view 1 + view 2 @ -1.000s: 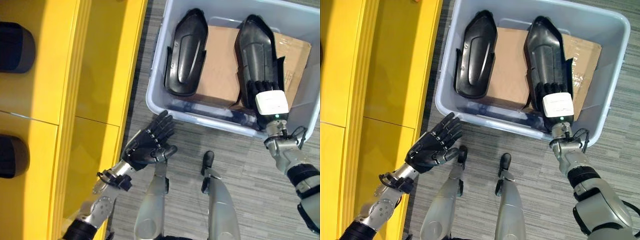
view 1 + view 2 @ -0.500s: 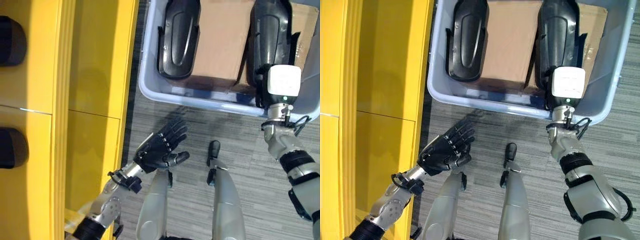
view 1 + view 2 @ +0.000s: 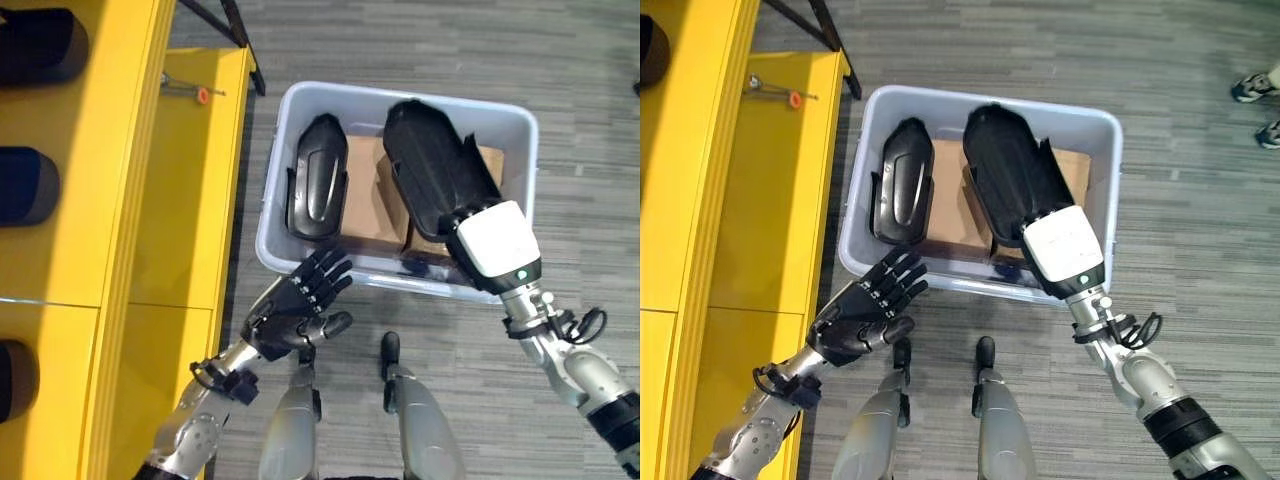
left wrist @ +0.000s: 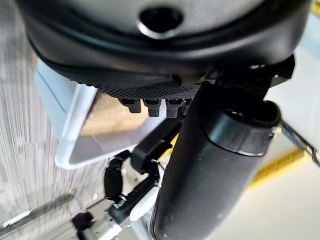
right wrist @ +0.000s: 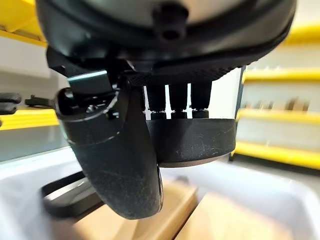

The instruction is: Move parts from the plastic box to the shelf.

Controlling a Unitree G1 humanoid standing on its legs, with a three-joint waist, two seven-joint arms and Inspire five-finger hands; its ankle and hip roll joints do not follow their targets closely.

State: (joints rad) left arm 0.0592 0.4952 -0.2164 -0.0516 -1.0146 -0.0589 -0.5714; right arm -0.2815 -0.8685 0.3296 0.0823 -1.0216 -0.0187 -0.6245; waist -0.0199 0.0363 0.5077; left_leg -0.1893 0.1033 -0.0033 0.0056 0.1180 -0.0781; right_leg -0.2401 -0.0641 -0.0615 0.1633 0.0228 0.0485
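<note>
My right hand [image 3: 495, 248] is shut on a long black moulded part [image 3: 430, 165] and holds it tilted above the grey plastic box [image 3: 400, 95]. In the right wrist view the fingers [image 5: 172, 100] and thumb [image 5: 117, 155] pinch the part's edge [image 5: 192, 142]. A second black part [image 3: 315, 190] lies in the box's left half beside brown cardboard [image 3: 365, 200]. My left hand [image 3: 295, 312] is open, holds nothing, and hovers just outside the box's near left corner.
The yellow shelf [image 3: 90, 200] runs along the left, with dark parts [image 3: 25, 185] on it and an orange-tipped tool [image 3: 185, 92] on its far ledge. Black posts rise at the shelf's far end. A person's shoes [image 3: 1255, 85] show at far right on the grey floor.
The whole view has pulled back. My right hand has raised the right-hand black part out of the box and tilted it. The left hand stays open near the box's front.
</note>
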